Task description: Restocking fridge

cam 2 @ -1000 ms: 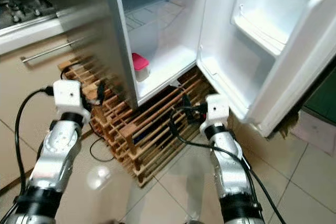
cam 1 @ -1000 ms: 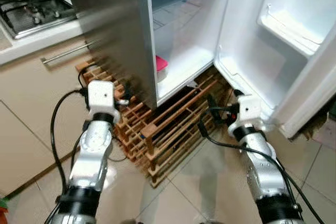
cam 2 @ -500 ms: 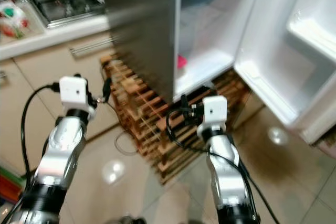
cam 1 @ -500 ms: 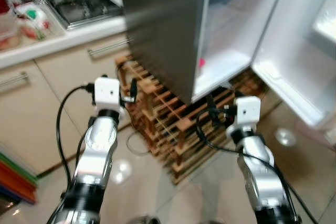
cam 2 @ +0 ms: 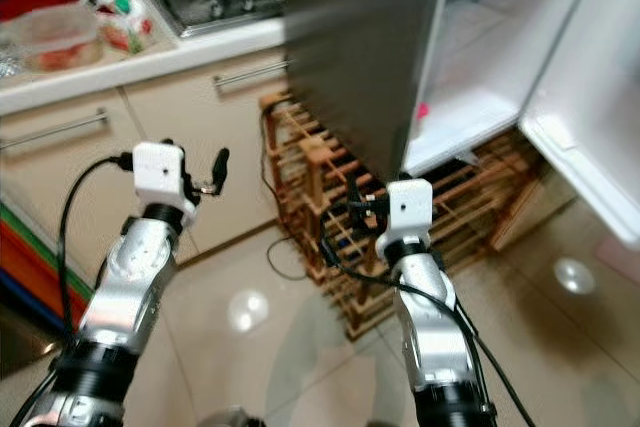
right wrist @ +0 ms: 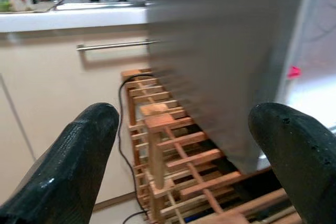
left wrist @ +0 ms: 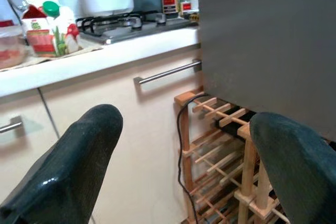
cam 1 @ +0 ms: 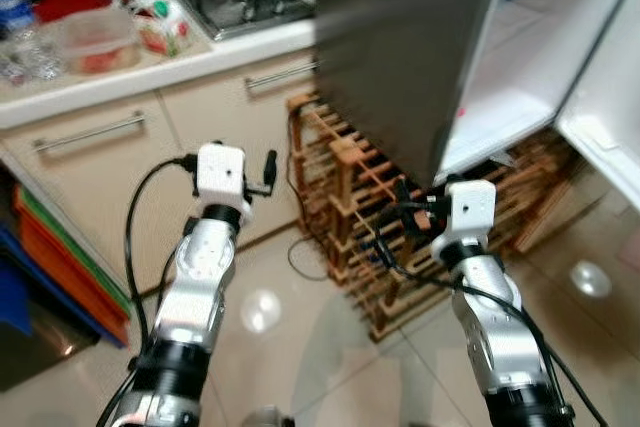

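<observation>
Fridge (cam 1: pixel 400 37) seen open at upper right of frame; pink-lidded item (cam 2: pixel 423 109) glimpsed on lower shelf. Left gripper (left wrist: pixel 184 145) and right gripper (right wrist: pixel 184 145) held low at centre, fingers spread wide, nothing gripped. Carton (cam 1: pixel 160 25) and container (cam 1: pixel 95 42) left on counter (cam 1: pixel 200 62), upper left. Restocking judged barely begun; goods not yet fetched.

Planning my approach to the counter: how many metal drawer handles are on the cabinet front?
2: one handle on the drawer under the food, another handle beside the fridge. More may lie out of frame.
</observation>
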Available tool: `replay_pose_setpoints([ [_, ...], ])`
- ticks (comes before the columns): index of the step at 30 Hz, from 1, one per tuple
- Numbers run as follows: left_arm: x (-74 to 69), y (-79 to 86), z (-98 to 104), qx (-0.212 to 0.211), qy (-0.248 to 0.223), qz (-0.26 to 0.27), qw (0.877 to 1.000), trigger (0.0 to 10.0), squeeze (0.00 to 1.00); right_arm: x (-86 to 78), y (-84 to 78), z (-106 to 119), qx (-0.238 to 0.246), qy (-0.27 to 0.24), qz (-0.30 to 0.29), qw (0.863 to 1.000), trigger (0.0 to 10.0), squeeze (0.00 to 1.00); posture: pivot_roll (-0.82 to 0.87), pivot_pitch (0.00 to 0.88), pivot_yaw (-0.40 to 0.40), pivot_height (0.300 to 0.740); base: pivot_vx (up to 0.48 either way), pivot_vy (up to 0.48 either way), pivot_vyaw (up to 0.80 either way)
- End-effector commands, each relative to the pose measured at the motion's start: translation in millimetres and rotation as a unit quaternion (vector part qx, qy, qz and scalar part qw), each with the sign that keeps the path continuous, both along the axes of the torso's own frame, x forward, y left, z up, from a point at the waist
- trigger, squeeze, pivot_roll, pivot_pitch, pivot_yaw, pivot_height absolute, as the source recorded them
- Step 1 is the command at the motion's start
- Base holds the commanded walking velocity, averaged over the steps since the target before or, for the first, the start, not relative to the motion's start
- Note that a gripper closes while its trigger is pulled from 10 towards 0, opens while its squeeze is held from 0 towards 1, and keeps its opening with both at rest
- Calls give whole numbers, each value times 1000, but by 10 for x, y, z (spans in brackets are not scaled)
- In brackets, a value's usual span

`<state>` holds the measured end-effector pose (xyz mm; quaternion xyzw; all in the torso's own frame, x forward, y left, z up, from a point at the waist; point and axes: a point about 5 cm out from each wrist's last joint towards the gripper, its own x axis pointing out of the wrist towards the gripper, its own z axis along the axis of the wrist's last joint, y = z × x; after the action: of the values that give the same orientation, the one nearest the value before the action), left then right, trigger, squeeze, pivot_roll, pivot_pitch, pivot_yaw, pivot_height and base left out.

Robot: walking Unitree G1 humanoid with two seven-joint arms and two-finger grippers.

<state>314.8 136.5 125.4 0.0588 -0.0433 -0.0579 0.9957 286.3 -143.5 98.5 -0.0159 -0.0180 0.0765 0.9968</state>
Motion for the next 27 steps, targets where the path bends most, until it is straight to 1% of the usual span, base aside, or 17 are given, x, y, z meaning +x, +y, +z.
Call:
replay_pose_setpoints([
  [1,-12,-15,23,3,-4,-9,1000,10000,0,31,25,-1,0,5,5,1000,10000,0,-68,0,25,740,0,-480,406],
  [6,-15,-32,43,-2,-10,-6,1000,10000,0,73,54,26,-5,2,11,1000,10000,0,-68,0,19,740,0,-480,406],
  [9,-15,-51,59,-4,-13,-8,1000,10000,0,90,56,49,-9,-2,13,1000,10000,0,-70,0,18,740,0,-480,0],
  [11,-18,-61,54,-8,-9,-11,1000,10000,0,107,22,30,-19,6,5,1000,10000,0,-76,0,16,740,0,-480,0],
  [15,-17,-69,61,-13,-9,-14,1000,10000,0,115,-12,-8,-15,20,-6,1000,10000,0,-76,0,15,740,0,-480,100],
  [17,-12,-67,66,-13,-9,-11,1000,10000,0,114,-32,-33,-23,25,-15,999,10000,0,-75,0,17,740,0,-480,0],
  [21,-7,-58,67,-11,-9,-7,1000,10000,0,115,-32,-44,-27,26,-16,999,10000,0,-76,0,19,740,0,-480,0],
  [26,14,-46,67,-7,-8,-5,1000,10000,0,114,-3,-24,-32,14,-5,999,10000,0,-79,0,23,740,0,-480,0],
  [27,19,-42,70,-18,-7,-3,1000,10000,0,111,-17,-29,-33,15,-6,999,10000,0,-78,0,22,740,0,-480,0],
])
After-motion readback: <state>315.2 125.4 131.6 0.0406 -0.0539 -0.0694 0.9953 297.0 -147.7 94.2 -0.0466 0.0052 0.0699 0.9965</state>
